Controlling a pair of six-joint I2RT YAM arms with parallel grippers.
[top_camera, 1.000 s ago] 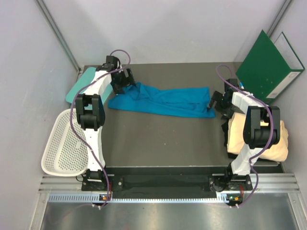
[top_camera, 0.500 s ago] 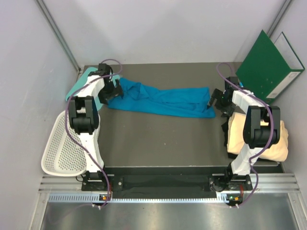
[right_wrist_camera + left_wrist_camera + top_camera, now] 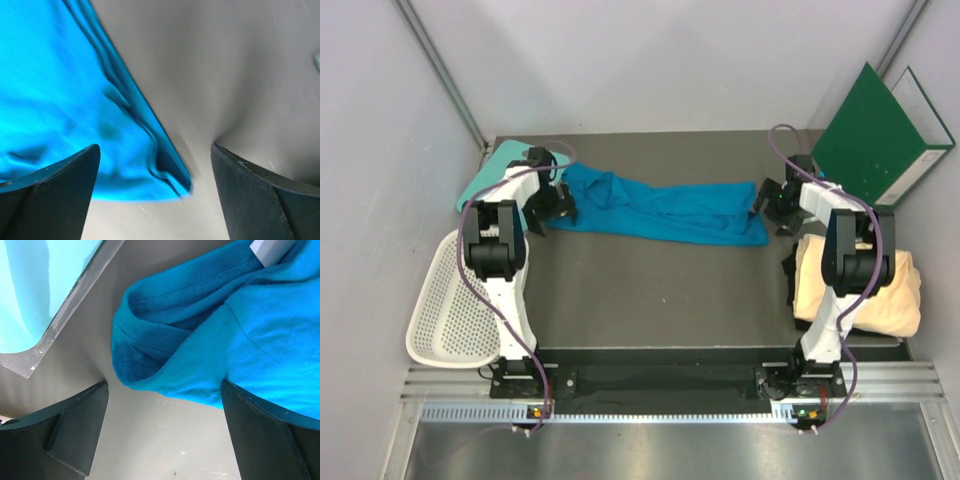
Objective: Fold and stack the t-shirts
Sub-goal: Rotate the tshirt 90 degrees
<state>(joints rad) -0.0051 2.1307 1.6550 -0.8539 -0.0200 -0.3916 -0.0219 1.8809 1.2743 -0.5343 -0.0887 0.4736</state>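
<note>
Left end effector (image 3: 552, 208) and right end effector (image 3: 771, 205) gape open at opposite ends of the crumpled bright-blue cloth t-shirt (image 3: 665, 211).

Pale grey walls (image 3: 670, 60) enclose a dark grey table (image 3: 660, 290); even light.

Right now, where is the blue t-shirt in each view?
Top external: blue t-shirt stretched left to right across the table's far half.
Left wrist: its ribbed, folded end fills the upper right.
Right wrist: one corner of it fills the left half.
Shared landmark: the bare grey table under it.
</note>
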